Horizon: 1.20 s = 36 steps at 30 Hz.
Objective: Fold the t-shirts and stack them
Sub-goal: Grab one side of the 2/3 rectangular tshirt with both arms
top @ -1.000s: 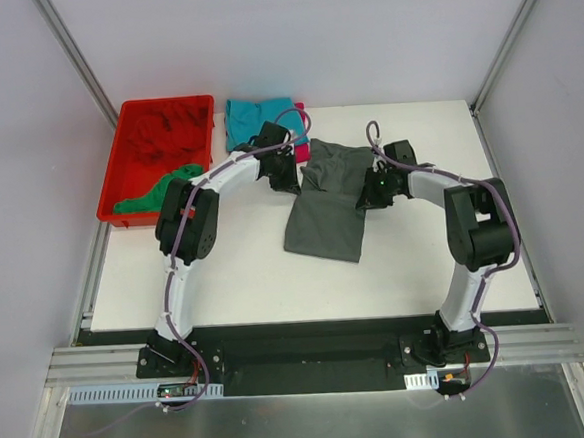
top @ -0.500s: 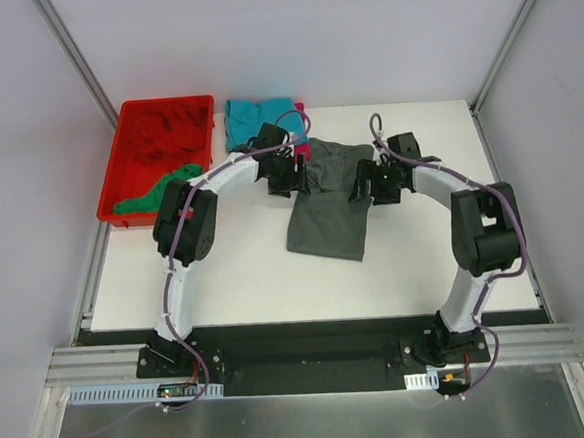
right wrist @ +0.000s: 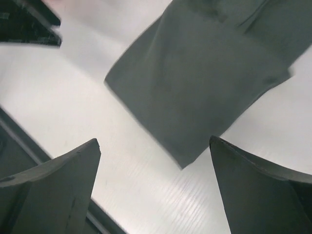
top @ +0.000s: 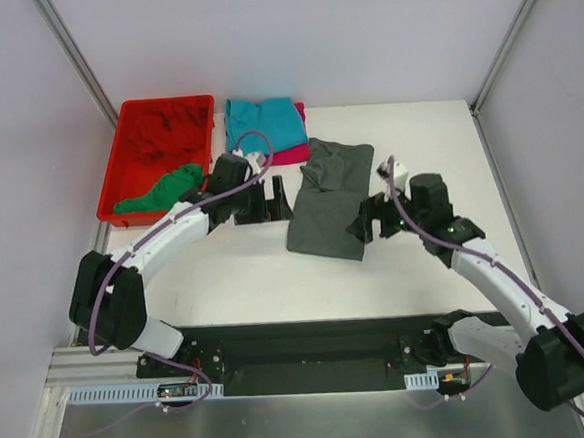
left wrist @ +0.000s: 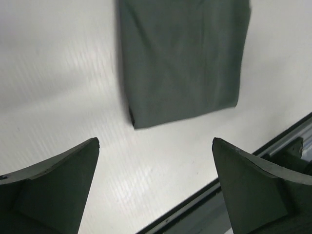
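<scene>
The white bench [top: 226, 284] carries everything. At its far left corner stands the red bin [top: 114, 166], holding a crumpled red t-shirt [top: 161, 133].

The dark grey t-shirt [top: 329, 201] lies flat in the middle of the bench, folded into a long, narrow panel. It is set at a slight slant, with its far end creased where cloth is doubled over, and its near end cut square. The left wrist view shows its surface smooth, with faint diagonal creases [left wrist: 183, 58]. The right wrist view shows the same plain dark cloth with one near corner pointing down [right wrist: 204, 83].

Behind it, beside the bin, a folded teal t-shirt [top: 260, 121] rests on a magenta t-shirt [top: 290, 157], which shows only along the teal one's right and near edges. A green t-shirt [top: 160, 191] lies bunched in the bin's near end, draped towards the rim.

The left hand [top: 283, 202] sits just left of the grey shirt, fingers spread wide and empty. The right hand [top: 361, 224] is at the shirt's near right edge, likewise spread wide with nothing gripped.
</scene>
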Each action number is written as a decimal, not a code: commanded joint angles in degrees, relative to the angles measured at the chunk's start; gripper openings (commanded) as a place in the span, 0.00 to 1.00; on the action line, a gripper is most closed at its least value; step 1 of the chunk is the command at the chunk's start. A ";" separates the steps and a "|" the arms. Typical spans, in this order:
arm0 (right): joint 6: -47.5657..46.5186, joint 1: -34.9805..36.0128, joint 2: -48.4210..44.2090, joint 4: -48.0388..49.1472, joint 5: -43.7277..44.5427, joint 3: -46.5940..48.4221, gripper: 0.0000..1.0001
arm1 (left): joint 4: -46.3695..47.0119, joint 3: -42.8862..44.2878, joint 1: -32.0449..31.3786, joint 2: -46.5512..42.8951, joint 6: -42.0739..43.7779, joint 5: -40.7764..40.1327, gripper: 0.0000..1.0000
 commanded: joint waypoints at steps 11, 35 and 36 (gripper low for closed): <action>-9.53 21.89 9.59 -8.50 21.97 -1.33 0.91 | 13.18 -10.02 -2.38 9.62 -12.85 5.94 0.73; -5.91 30.13 16.56 -11.77 27.14 1.59 0.80 | 8.36 -14.58 -3.09 12.20 -11.36 3.04 0.00; -6.09 32.24 16.03 -11.94 28.37 1.41 0.80 | 7.47 -15.98 -2.82 11.22 -11.18 2.26 0.00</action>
